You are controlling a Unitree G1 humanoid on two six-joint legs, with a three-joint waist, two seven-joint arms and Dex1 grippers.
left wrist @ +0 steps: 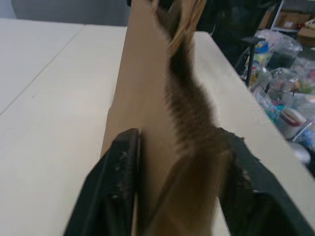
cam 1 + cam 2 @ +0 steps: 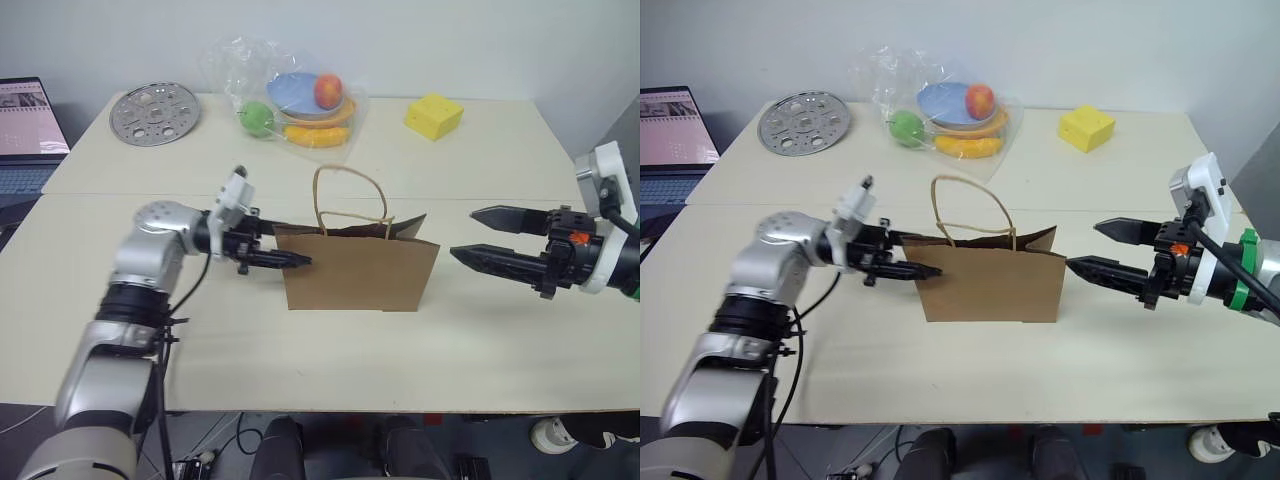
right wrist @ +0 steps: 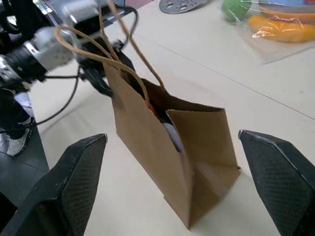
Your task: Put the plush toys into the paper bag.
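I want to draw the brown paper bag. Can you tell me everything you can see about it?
The paper bag is plain brown kraft paper, standing upright on the pale table, mouth open at the top. Two thin twisted-paper loop handles stick up. Its sides fold inward in creases. Inside, something white and a bit of orange peek out. The left gripper has its fingers either side of one end of the bag; the open right gripper is beside the other end, not touching.

No text, label, brand or number can be read anywhere; the laptop screen [image 2: 30, 118] at the desk's far left edge shows content too small to read.
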